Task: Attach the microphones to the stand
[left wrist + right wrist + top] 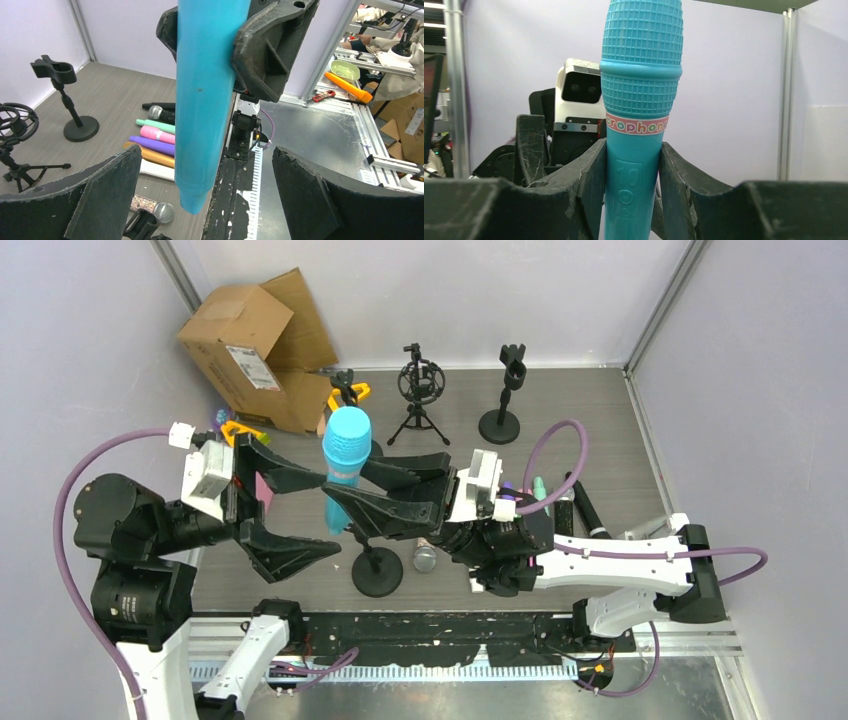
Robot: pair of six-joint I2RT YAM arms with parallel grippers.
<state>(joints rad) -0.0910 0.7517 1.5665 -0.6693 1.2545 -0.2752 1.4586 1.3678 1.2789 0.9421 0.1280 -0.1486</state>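
Top view: the cyan mic [345,455] stands upright, head up, clamped in the right end effector [345,488] high above the table.

Left wrist: the left end effector [205,167] is spread wide around the mic [205,100], touching nothing.

Right wrist: both fingers [589,175] pinch the handle below the head, so the left arm likely takes it over.

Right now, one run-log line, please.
right end effector: shut on cyan microphone, upright | left end effector: open | other microphones: lying flat
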